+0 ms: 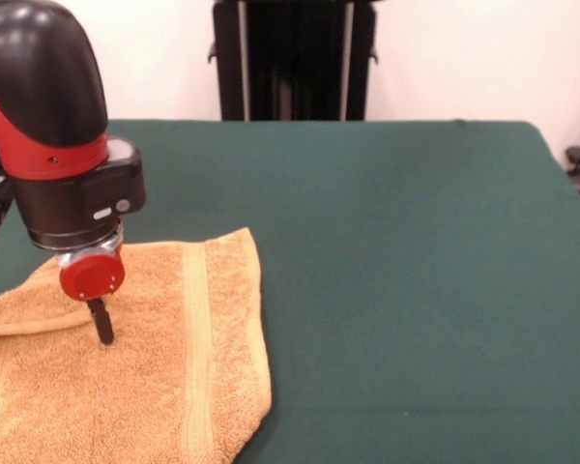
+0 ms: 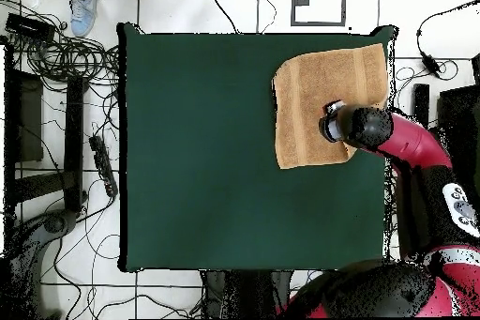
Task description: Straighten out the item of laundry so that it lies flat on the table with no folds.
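Observation:
The item of laundry (image 1: pixel 174 377), an orange-tan towel with a ribbed band, lies at the front left of the green table (image 1: pixel 396 290). Its left part is folded over in a flap (image 1: pixel 24 311); the rest looks flat. My gripper (image 1: pixel 103 333) points straight down under the red wrist disc, and its tip touches the towel just right of the flap. In the overhead view the towel (image 2: pixel 314 91) sits in the table's (image 2: pixel 206 147) top right corner. There the gripper (image 2: pixel 331 112) is over the towel's middle, and the arm hides the cloth beneath it.
The towel reaches close to the table's edges at that corner. A black stand (image 1: pixel 290 58) rises behind the far edge. Cables and power strips (image 2: pixel 98 152) lie on the floor beside the table, and a person's shoe (image 2: pixel 84 5) shows beyond one corner.

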You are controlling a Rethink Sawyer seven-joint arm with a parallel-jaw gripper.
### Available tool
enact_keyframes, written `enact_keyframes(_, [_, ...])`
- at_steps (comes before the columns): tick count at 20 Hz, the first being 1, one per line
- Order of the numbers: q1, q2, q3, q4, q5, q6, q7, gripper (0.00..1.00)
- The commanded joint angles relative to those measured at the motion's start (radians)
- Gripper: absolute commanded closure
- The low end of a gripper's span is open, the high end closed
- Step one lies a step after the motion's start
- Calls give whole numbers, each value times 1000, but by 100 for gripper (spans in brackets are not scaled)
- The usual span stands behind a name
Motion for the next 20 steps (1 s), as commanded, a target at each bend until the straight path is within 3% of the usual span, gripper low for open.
enact_keyframes(1, [-13,-81,67,108,-47,143,-251,0])
enact_keyframes(8, [-31,-181,90,146,-36,229,-276,0])
enact_keyframes(20, [-82,-114,137,147,-58,199,-289,0])
